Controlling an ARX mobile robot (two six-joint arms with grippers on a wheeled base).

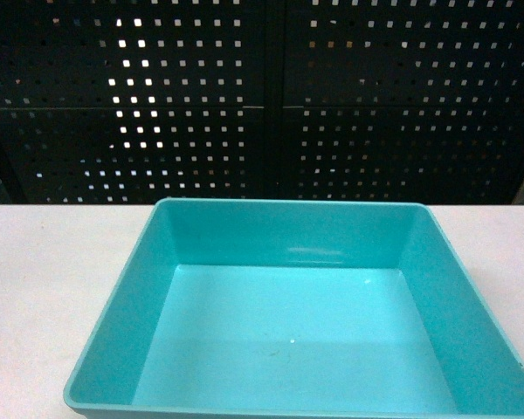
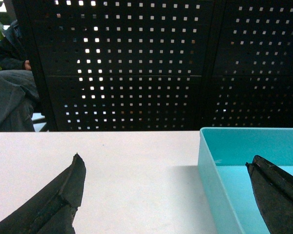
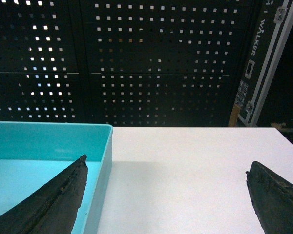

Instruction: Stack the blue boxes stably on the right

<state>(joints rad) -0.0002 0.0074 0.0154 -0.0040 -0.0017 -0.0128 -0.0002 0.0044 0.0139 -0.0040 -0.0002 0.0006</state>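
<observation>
One light turquoise blue box fills the lower middle of the head view, empty, resting on the white table. No gripper shows in the head view. My left gripper is open and points forward, level, short of the box. My right gripper is open and points forward the same way. Nothing is held in either.
A black perforated panel closes off the back of the table. A person in grey sits behind it on the left. A black flight case stands at the right. Bare table lies right of the box.
</observation>
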